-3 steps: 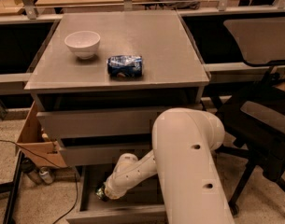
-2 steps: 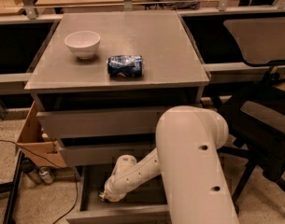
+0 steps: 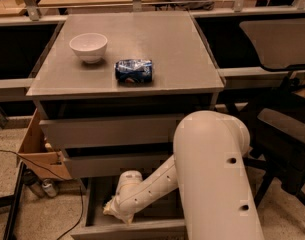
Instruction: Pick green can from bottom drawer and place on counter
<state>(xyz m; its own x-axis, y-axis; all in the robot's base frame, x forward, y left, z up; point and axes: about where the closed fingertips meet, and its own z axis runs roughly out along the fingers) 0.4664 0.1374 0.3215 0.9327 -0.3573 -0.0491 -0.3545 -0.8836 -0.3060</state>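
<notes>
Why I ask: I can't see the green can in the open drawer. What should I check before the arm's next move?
1. Lowest grey drawer pulled open: ok.
2. End effector inside that drawer's tray, left side: ok.
3. Small dark green can in sight: not ok, none visible.
4. Can held: cannot tell.
5. Bare room on flat grey counter right of white bowl and lying blue-and-silver can: ok.

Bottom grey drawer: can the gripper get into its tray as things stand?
Likely yes: the bottom grey drawer stands pulled out and the gripper is down inside its tray, nothing visibly in the way.
</notes>
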